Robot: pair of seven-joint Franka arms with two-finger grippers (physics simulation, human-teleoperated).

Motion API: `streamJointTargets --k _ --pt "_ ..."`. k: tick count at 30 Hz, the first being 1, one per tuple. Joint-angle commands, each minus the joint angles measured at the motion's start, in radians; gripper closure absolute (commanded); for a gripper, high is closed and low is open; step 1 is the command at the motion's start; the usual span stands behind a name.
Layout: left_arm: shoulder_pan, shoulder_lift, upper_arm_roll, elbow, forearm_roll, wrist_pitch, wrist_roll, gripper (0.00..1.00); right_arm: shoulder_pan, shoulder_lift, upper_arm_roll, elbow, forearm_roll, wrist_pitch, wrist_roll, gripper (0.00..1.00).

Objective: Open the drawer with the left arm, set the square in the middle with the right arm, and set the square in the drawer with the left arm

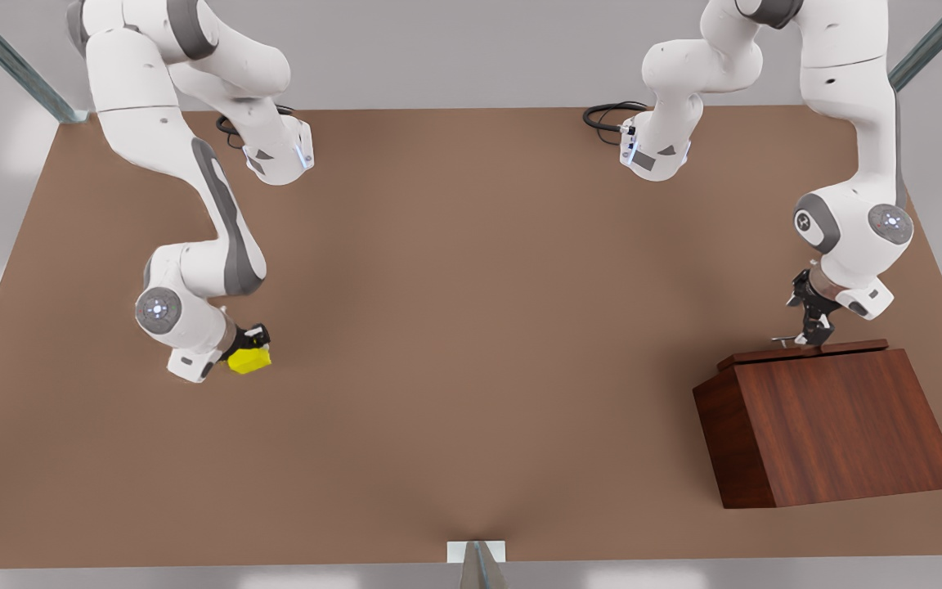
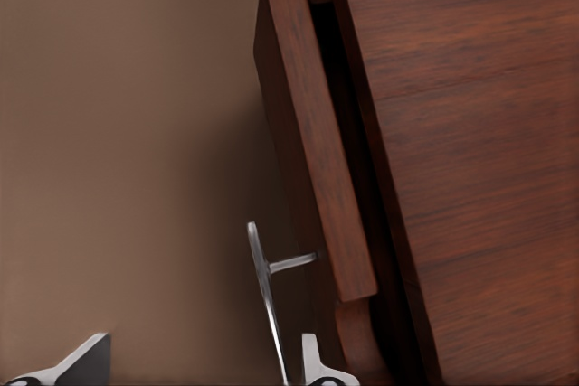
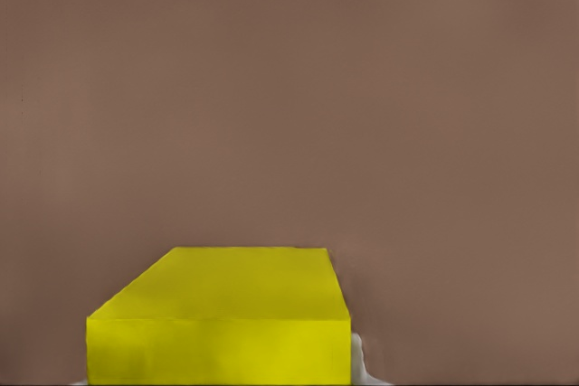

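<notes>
Cabinet (image 1: 831, 425) sits closest to the front camera, at the front view's right, slanted top facing us. At its far upper edge the drawer (image 1: 806, 352) stands slightly proud of the body; in the left wrist view a dark gap shows between the drawer front (image 2: 312, 133) and the cabinet, so we judge the opening begun, not finished. We note the left end effector (image 1: 814, 331) at the silver bar handle (image 2: 264, 300): fingers (image 2: 312, 363) straddle the bar with one fingertip well off to the side, so we read them as spread and not clamped. The bar's long axis runs along the drawer front; the pull has to go square to it, away from the cabinet.

Across the counter (image 1: 471, 409), at the front view's left, the right end effector (image 1: 252, 348) is closed on the square (image 1: 248, 360), held low over the brown surface; the right wrist view shows the square (image 3: 226, 314) tight against the camera with bare counter beyond. The middle (image 1: 471, 327) lies toward the front view's right of it, between the two arms. The right arm is plainly the nearer one to that patch, and the cabinet is well apart from the square.
</notes>
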Motion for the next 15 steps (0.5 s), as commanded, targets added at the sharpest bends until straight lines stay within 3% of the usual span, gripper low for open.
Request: streamJointTargets --k 1,4,9,11,15 --pt "0.001 0.000 0.001 0.000 0.000 0.000 0.000 0.00 0.027 0.003 0.000 0.013 -0.004 -0.013 0.031 0.42" --pt "0.000 -0.002 0.001 -0.002 0.000 -0.012 -0.002 0.00 0.231 0.010 0.000 0.065 -0.007 -0.016 0.117 0.42" --pt "0.000 -0.017 0.000 0.000 0.000 -0.057 -0.002 0.00 0.516 0.173 0.000 0.316 -0.057 -0.126 0.185 0.41" --pt "0.000 -0.020 0.000 0.000 0.000 -0.058 -0.008 0.00 0.552 0.201 0.000 0.309 -0.048 -0.129 0.350 0.41" --pt "0.001 -0.018 0.000 -0.008 0.000 -0.063 -0.009 0.00 0.624 0.262 0.006 0.312 0.016 -0.060 0.395 0.41"
